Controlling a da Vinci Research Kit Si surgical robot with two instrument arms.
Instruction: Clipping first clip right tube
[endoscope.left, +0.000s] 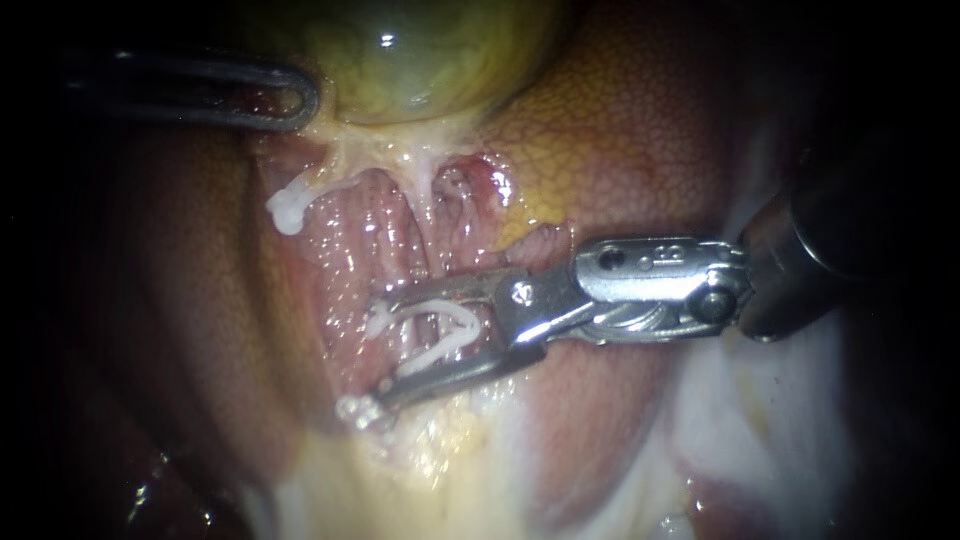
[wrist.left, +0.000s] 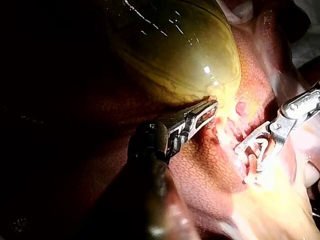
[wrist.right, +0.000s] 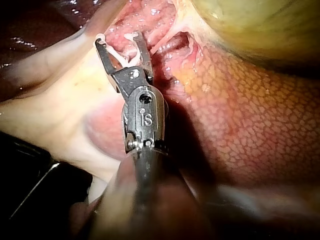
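Closest in, well below the gallbladder (endoscope.left: 420, 60), my right instrument (endoscope.left: 368, 358) lies across the dissected bed. Its jaws are spread wide and carry a white clip (endoscope.left: 462, 322) that sits against both of them, not yet squeezed. The clip's mouth faces away from the shaft, toward the pink tissue under the gallbladder's neck.

Nearer the gallbladder, the right tube (endoscope.left: 437, 195) runs as a pale strand down from the neck toward the upper jaw. I cannot tell whether it already lies inside the clip's mouth, because glare and wet tissue hide its lower stretch. A short cut stump closed by a white clip hangs beside it, farther from the right instrument.

Farthest, at the gallbladder's lower rim, my left instrument (endoscope.left: 305, 100) seems clamped on the gallbladder's pale fringe, holding it up.

I judge the step to be placement, with the clip loaded but not closed. The next move calls for seating the tube fully between the clip's legs, with both tips showing past it, then squeezing.

Room is tight. The liver (endoscope.left: 640, 150) borders the bed beside the gallbladder on the shaft's side, and bare dissected bed lies on the opposite side. The lower jaw's tip sits near yellowish fat (endoscope.left: 450, 470) far below the gallbladder. Open room lies back along the shaft.
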